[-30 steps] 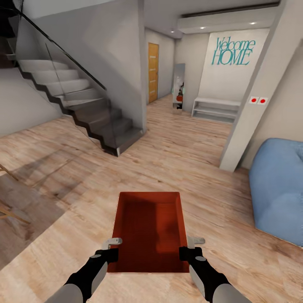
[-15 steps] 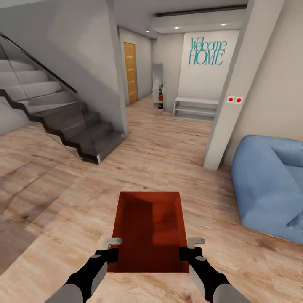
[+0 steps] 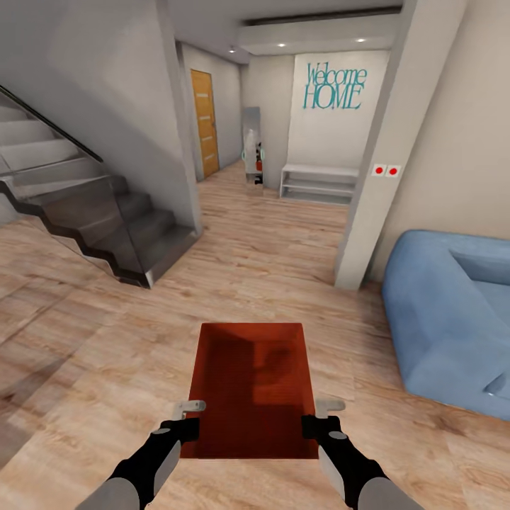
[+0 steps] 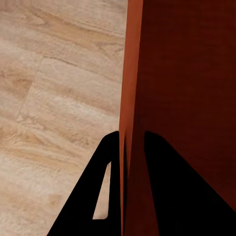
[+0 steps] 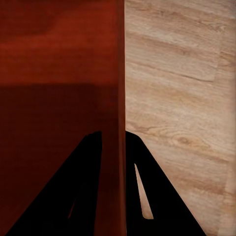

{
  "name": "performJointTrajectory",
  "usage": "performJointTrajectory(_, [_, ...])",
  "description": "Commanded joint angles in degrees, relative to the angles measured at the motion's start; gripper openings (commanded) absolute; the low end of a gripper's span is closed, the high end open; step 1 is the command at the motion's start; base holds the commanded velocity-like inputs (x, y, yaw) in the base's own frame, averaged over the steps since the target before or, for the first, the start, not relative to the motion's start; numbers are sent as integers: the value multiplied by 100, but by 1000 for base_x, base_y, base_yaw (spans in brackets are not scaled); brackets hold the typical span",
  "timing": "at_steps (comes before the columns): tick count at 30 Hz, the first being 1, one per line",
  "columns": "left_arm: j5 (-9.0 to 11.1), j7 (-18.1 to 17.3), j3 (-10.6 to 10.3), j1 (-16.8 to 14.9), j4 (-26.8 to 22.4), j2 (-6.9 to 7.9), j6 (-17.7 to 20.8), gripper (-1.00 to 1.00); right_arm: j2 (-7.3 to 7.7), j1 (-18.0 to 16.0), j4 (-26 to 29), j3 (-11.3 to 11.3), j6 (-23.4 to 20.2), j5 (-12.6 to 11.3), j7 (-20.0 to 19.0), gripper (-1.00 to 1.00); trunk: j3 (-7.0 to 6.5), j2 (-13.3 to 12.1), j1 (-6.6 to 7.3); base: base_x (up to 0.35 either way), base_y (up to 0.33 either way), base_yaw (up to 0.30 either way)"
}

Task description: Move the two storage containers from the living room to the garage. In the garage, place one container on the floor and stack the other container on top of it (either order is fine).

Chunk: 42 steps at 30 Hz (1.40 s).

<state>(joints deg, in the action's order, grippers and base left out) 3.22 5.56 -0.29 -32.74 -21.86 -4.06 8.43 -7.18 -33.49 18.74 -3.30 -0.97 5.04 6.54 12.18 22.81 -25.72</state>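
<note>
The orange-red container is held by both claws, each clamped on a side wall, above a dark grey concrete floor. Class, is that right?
Not quite. The container is held by the left claw and right claw, each pinching a side wall, but the floor beneath is light wood plank, not dark grey concrete. The head view shows this.

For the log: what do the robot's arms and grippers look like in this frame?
Both arms have light grey forearm shells that turn into matte black wrists. The left gripper and right gripper are black, each with a pale grey bracket beside it. In the wrist views the fingers are flat, black and tapered. No cables or markings.
</note>
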Motion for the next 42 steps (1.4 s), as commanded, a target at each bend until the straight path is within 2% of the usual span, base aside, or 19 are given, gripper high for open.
performJointTrajectory(1, [-75, 51, -94, 4, -3, 39, 36, -100, 130, -8, 234, -91, -8, 93, 348, -100, 11, 10, -6, 337, 0, -1])
performJointTrajectory(42, [-75, 51, -94, 4, 3, 40, 28, -100, 137, -8, 234, -97, -8, 94, 348, -100, 11, 10, -6, 337, 0, 0])
